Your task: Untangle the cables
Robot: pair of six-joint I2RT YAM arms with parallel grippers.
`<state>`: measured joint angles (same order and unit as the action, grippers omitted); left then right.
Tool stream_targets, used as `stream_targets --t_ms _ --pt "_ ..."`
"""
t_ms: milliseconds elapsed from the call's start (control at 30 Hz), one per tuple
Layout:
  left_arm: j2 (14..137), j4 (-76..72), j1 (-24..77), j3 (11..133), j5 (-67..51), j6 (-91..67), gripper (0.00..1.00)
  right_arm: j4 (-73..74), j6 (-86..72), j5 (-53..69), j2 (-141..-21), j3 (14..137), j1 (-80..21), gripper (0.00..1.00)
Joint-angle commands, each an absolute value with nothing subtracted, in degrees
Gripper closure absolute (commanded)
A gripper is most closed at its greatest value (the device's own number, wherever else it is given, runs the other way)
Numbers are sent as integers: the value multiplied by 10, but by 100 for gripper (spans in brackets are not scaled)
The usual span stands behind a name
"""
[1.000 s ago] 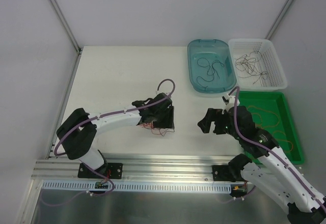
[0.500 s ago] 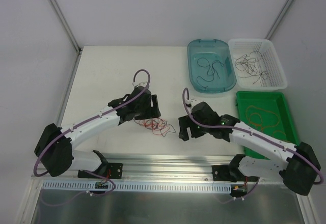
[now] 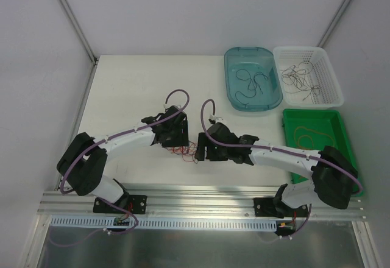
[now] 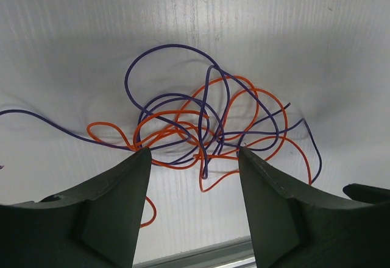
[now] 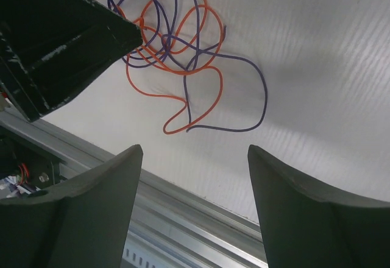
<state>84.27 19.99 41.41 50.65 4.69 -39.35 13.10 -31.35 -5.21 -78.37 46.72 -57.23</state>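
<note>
The cables (image 4: 201,128) are a loose knot of thin orange and purple-blue strands lying on the white table. In the top view the cables (image 3: 186,152) show as a small reddish tangle between the two grippers. My left gripper (image 4: 194,152) is open, its fingertips (image 4: 141,156) at the near edge of the knot, holding nothing. My right gripper (image 5: 195,148) is also open and empty, a short way from the cables (image 5: 173,42), with one purple loop trailing toward it. My left gripper (image 3: 178,139) and right gripper (image 3: 201,148) stand close together.
At the back right a teal tub (image 3: 226,73) holds dark wires, and beside it a white basket (image 3: 338,91) holds more. A green tray (image 3: 285,119) with orange wires sits at the right. A metal rail (image 3: 201,195) runs along the table's near edge.
My right arm has swung left across the table to the tangle, its jaws narrowing somewhat. My left gripper let go of the tangle, moved left, and now hovers at its edge.
</note>
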Motion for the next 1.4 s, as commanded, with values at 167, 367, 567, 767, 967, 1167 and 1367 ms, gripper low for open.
stream_targets --t_ms 167,367,567,767,967,1167,1367 --pt "871 192 412 517 44 -388 49 68 -470 -137 -831 456 -614 36" --pt "886 179 411 516 52 -388 65 35 -468 -180 -848 444 -614 46" --pt "890 171 411 510 54 -394 78 18 -468 -194 -838 424 -615 50" --pt "889 163 411 499 41 -400 100 16 -466 -213 -843 420 -613 57" --pt "848 163 411 484 40 -402 100 3 -459 -218 -860 418 -610 66" --pt "803 164 403 461 40 -400 100 24 -443 -242 -850 414 -602 89" --pt "738 170 362 421 51 -388 100 139 -394 -316 -752 423 -592 99"
